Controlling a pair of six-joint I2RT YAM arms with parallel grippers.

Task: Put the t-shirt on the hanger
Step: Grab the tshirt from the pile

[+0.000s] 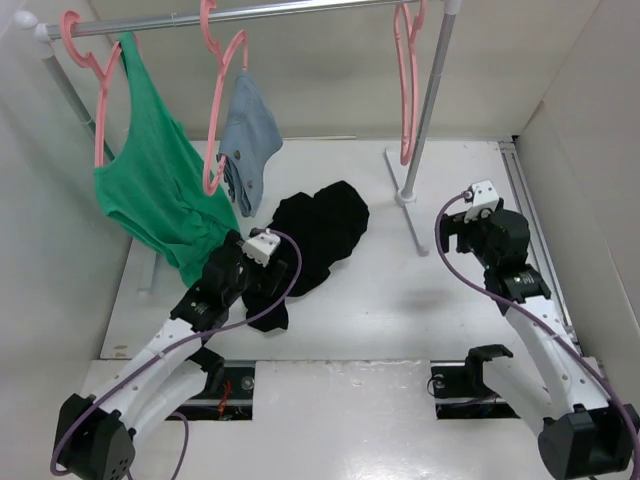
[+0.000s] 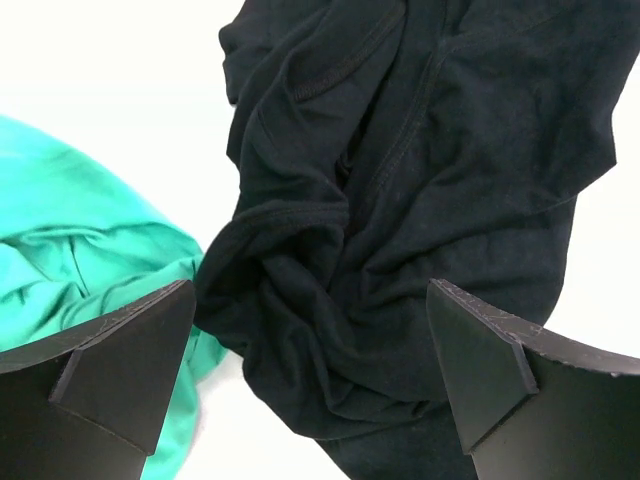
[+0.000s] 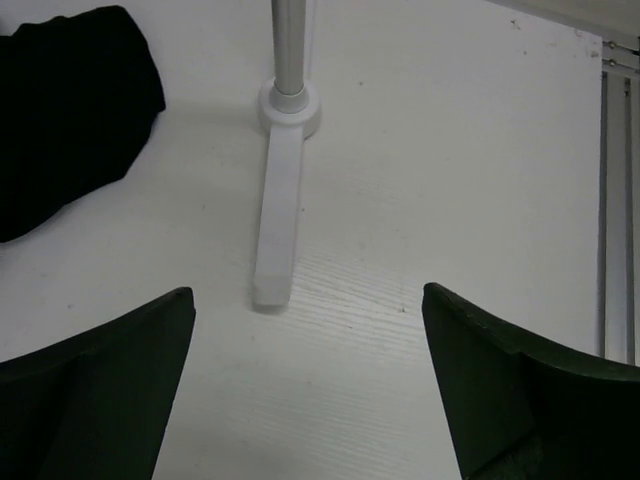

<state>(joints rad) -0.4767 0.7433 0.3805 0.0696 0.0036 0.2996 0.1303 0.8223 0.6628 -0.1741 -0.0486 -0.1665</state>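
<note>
My L gripper (image 2: 310, 300) hovered, jaws apart, over crumpled t-shirt (image 2: 420, 150) mid-table. R gripper (image 3: 308, 300) likewise apart nr right edge. Hanger (image 1: 408, 80) on rail (image 1: 300, 10), far edge.

White arms (image 1: 160, 355) with black joints (image 1: 500, 238) and purple cables (image 1: 437, 232).

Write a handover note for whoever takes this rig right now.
Left gripper: open, holding nothing, just above the crumpled t-shirt.
Right gripper: open, holding nothing, over bare table near the rack foot.
T-shirt: in a heap on the table, its near end under the left arm, beside the green top.
Hanger: bare, hung on the rail by the right post.
Done: nothing yet; shirt not gripped, hanger untouched.
Left: grip the shirt, take the hanger, dress the shirt onto it.
</note>
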